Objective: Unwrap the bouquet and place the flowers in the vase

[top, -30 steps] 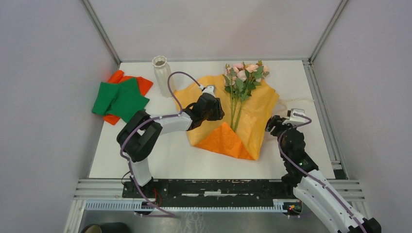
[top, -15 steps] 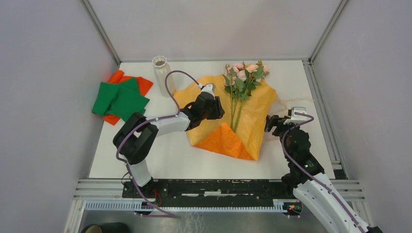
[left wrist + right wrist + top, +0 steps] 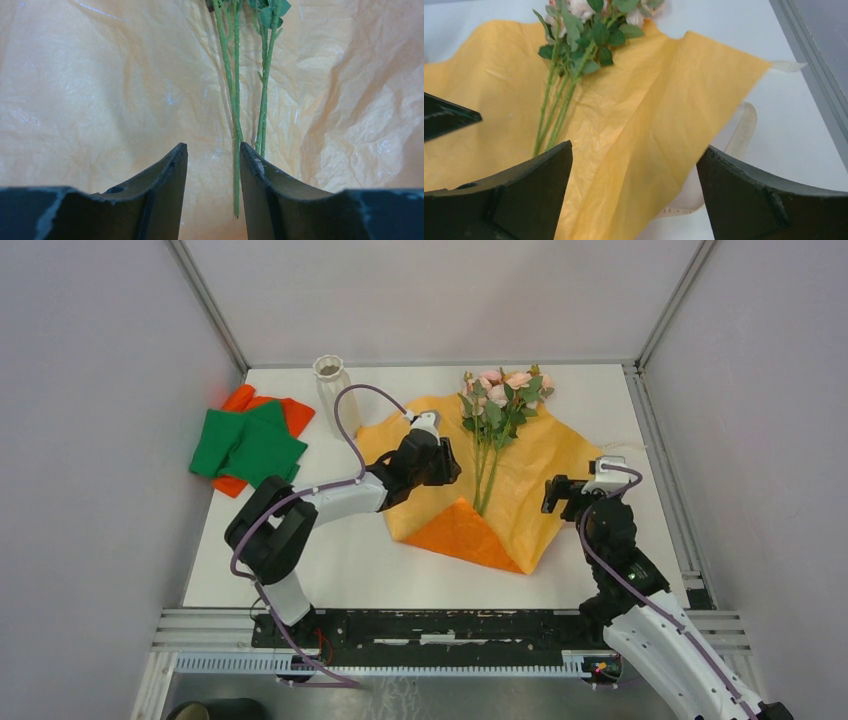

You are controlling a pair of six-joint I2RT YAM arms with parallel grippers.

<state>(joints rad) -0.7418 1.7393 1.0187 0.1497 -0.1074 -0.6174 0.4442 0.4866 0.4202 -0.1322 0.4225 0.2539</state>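
The flowers (image 3: 497,405) lie on the opened paper sheet (image 3: 530,490) in the middle of the tabletop (image 3: 350,560), with the vase (image 3: 331,390) upright at the far left. The left gripper (image 3: 212,150) hangs half open by the stems (image 3: 234,100) and the right gripper (image 3: 634,150) stands wide at the sheet's right edge, both empty. If it closes here, the left gripper may pinch paper with one stem and miss the others. Only the left wrist view shows a stem in line with the gap between its fingers (image 3: 165,185), and only the top view shows the vase.

Bright even light; soft shadows; sheen on paper (image 3: 90,95); focus sharp.
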